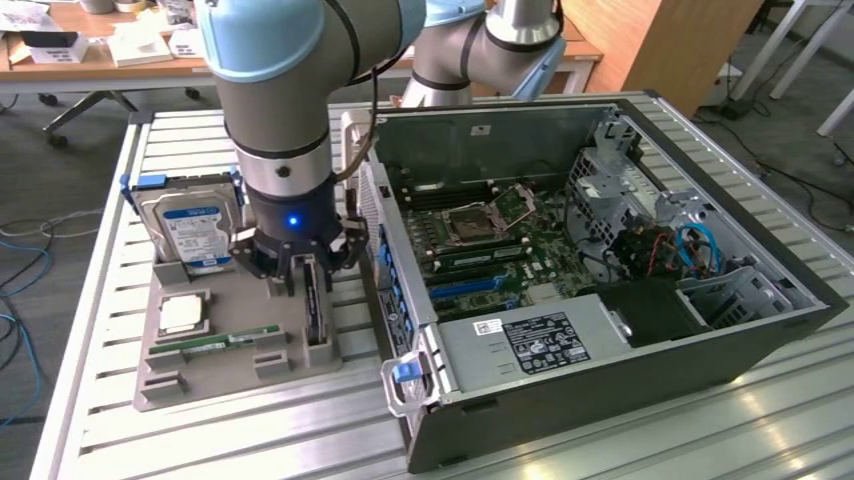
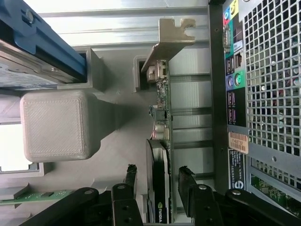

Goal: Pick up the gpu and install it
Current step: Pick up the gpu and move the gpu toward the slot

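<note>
Nearest, on the worktop (image 1: 267, 440), a grey holder (image 1: 227, 365) keeps the gpu (image 1: 315, 315) (image 2: 160, 136) standing on edge in its slot. The gripper (image 1: 310, 285) (image 2: 157, 172) is low over it, with fingers (image 2: 186, 176) spread on both sides of the card. Behind stands a hard drive (image 1: 191, 228).

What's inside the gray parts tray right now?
A hard drive, a CPU, a green RAM stick, and the gpu standing on edge between the fingers of the open gripper. The tray hides the gpu's lower edge.
</note>
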{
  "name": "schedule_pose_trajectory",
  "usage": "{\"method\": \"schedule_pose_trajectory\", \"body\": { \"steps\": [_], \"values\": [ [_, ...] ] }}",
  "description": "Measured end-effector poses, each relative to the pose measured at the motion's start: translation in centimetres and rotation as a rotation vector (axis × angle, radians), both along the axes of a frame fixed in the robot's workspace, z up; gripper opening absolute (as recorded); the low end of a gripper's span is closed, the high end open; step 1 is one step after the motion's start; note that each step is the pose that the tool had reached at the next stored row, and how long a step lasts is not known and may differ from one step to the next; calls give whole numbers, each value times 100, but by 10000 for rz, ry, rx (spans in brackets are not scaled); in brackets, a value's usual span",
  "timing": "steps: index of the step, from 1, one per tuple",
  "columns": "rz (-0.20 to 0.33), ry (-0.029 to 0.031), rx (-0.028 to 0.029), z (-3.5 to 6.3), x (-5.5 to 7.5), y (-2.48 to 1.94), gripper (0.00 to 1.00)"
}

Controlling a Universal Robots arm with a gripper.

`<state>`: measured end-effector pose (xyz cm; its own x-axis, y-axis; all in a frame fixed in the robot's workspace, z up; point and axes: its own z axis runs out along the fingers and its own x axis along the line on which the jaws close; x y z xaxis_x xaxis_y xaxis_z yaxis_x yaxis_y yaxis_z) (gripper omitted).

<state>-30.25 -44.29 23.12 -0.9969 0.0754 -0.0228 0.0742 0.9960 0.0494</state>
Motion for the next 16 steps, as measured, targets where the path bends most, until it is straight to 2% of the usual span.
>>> {"method": "schedule_pose_trajectory", "body": {
  "steps": [16],
  "values": [
    [-1, -1, 1, -11, 8, 1, 49]
  ]
}}
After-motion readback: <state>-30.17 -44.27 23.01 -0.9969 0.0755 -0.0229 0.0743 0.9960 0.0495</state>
